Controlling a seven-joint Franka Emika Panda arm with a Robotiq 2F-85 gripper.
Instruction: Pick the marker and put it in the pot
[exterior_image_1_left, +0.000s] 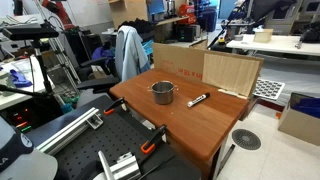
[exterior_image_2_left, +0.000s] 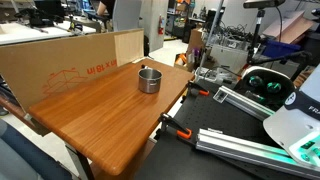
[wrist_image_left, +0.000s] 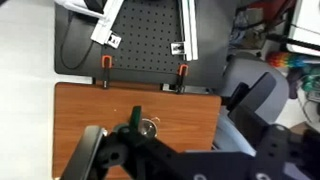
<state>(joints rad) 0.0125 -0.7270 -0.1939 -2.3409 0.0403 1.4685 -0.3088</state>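
Jaws seen only in the wrist view, coming in from the bottom of the pic. Two dark fingers (wrist_image_left: 90, 150) stand wide apart w/ nothing between them, so the jaws are released and gripping nothing. The view is dark and a bit blurred down there, though.

The pot (wrist_image_left: 148, 127) sits upright on the wooden tabletop (wrist_image_left: 85, 105), just ahead of the jaws and partly hidden behind the dark hardware btwn the fingers. Only a bit of its rim shows there. In both exterior views the pot (exterior_image_1_left: 163, 93) (exterior_image_2_left: 149, 80) stands near the middle of the tabletop (exterior_image_1_left: 190, 125) (exterior_image_2_left: 90, 115), dark inside.

The marker (exterior_image_1_left: 198, 99) lies flat on the tabletop in an exterior view, near the pot but not touching it, set at a slant. It is well clear of the jaws. Can't make it out in the wrist view, so can't tell which side of the jaws it's on.

Farther ahead of the jaws, at the tabletop's far edge, are two orange clamps (wrist_image_left: 104, 62), and beyond them a black perforated board (wrist_image_left: 140, 30). A cardboard box (exterior_image_1_left: 185, 60) stands along another edge, behind the pot.
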